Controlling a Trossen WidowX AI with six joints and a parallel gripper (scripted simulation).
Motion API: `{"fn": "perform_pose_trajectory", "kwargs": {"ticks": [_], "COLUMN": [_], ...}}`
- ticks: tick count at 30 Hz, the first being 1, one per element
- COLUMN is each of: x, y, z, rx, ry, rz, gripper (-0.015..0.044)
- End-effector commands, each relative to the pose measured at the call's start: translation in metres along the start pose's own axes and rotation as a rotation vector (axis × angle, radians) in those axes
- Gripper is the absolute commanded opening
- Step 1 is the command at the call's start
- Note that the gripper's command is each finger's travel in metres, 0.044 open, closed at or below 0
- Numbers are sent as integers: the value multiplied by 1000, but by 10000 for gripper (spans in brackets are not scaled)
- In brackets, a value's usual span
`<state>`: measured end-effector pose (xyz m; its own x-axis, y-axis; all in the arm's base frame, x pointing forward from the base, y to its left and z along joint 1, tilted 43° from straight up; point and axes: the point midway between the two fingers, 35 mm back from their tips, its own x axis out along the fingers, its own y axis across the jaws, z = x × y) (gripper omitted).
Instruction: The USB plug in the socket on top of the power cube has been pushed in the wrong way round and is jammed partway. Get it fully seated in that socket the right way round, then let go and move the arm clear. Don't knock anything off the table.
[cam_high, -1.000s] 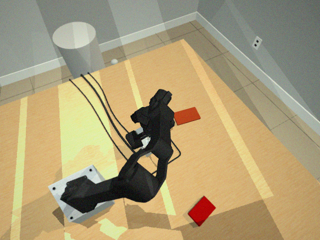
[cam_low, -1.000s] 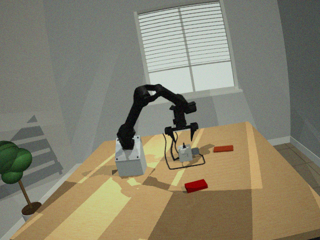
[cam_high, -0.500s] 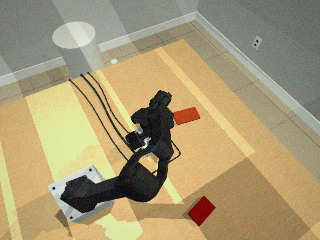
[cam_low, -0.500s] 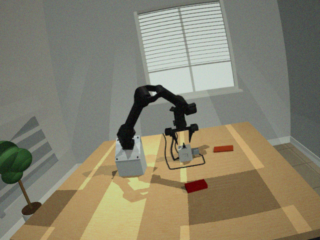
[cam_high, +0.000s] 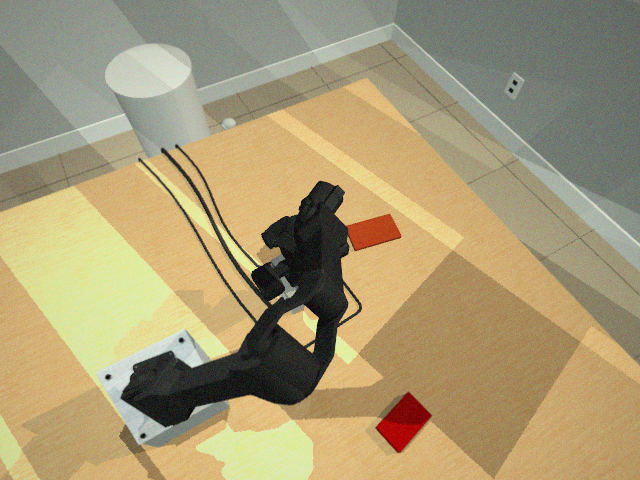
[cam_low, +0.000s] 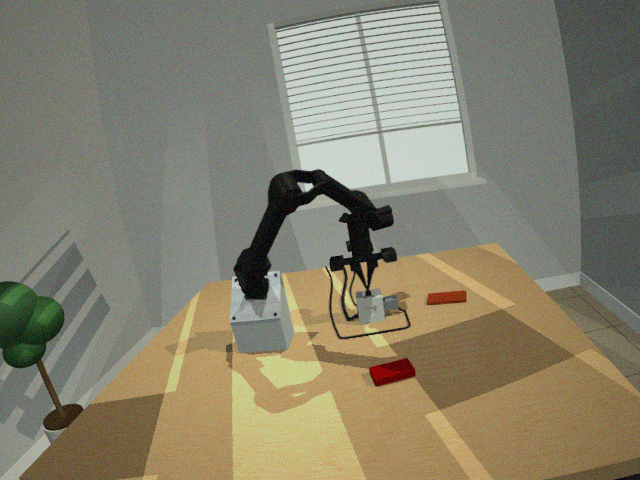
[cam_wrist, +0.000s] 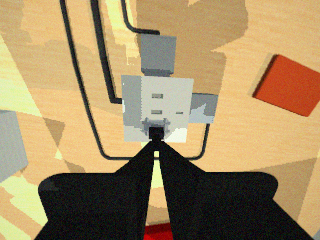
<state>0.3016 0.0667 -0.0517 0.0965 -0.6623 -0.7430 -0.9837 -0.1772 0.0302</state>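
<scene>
- Wrist view: gripper (cam_wrist: 156, 143) fingers run from the bottom of the frame to a narrow point at centre, with the tips pinching the USB plug (cam_wrist: 156, 132).
- You see the plug as a small black block on the lower edge of the power cube (cam_wrist: 172, 107) top face, centre frame. How deep it sits in the socket can't be read.
- Two empty slots show on the cube top, above the plug.
- Grey side plugs (cam_wrist: 158, 52) sit on the cube's upper and right faces. Black cables (cam_wrist: 75, 65) loop around it on the table (cam_wrist: 240, 145).
- Exterior view: the arm arches over from the white base block (cam_low: 261, 315), left of centre. The gripper points straight down onto the cube (cam_low: 370, 308), mid-frame.
- Orange block (cam_low: 446, 297) lies flat to the right of the cube, apart from it.
- Red block (cam_low: 392, 371) lies lower in the frame, nearer the camera, well apart from the cube.
- Top view: the arm hides the cube and plug, so you get nothing useful there.
</scene>
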Motion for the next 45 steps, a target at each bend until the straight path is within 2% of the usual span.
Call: {"fn": "perform_pose_trajectory", "kwargs": {"ticks": [1, 45], "x": [0, -21], "y": [0, 0], "z": [0, 0], "rx": [0, 0], "ry": [0, -1], "rz": [0, 0], "gripper": [0, 0]}}
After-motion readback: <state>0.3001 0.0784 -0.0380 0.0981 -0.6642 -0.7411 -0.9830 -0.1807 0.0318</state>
